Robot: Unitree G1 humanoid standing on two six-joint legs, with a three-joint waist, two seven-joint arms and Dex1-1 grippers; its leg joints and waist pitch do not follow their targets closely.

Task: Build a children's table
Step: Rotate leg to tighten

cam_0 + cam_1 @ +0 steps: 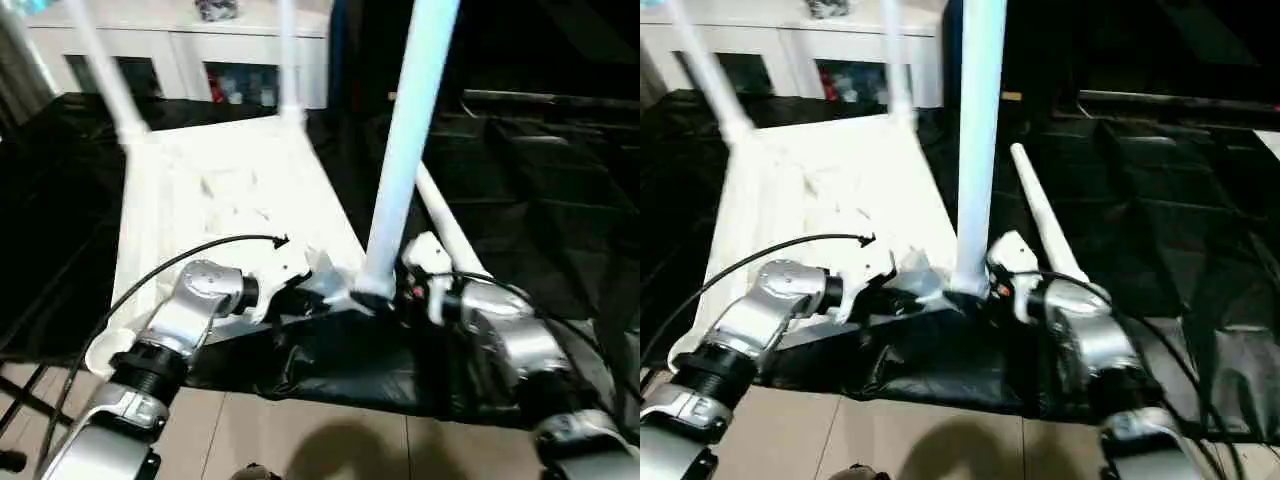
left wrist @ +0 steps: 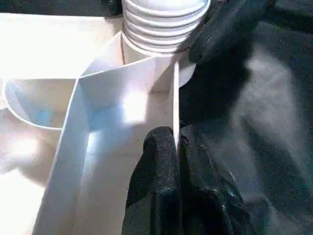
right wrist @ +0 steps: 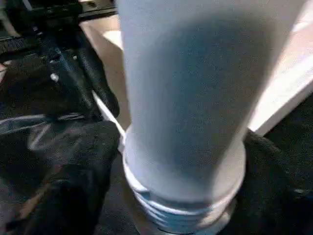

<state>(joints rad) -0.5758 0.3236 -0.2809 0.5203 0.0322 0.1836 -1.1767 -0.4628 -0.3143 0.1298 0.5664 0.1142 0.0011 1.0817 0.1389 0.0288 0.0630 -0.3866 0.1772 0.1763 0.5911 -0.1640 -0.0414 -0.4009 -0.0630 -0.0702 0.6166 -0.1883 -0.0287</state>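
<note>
1. Where it lies upside down on the black sheet [image 1: 520, 190], the children's table [image 1: 230, 200] turns its rimmed underside up, its near edge close to the robot.
2. Two far legs [image 1: 110, 80] rise from the far corner sockets, one on each side.
3. A third leg [image 1: 410, 140] stands upright in the near right corner socket, its ribbed screw end [image 2: 164, 22] partly above the socket's mouth.
4. A fourth leg [image 1: 1045, 215] lies loose on the sheet, just right of the tabletop and behind the standing leg.
5. The left gripper [image 2: 176, 147] is pinched tight on the thin raised rim [image 2: 175, 103] of the tabletop, one black finger [image 2: 156, 161] on each side of it, just beside the near right socket.
6. The right gripper [image 3: 181, 156] stands wide around the base of the standing leg, black fingers [image 3: 54, 161] on either side; whether they press the leg cannot be told.
7. A white cabinet [image 1: 180, 45] with shelf openings stands beyond the sheet.
8. Pale floor tiles [image 1: 330, 440] show at the near edge, beneath the silver forearms.
</note>
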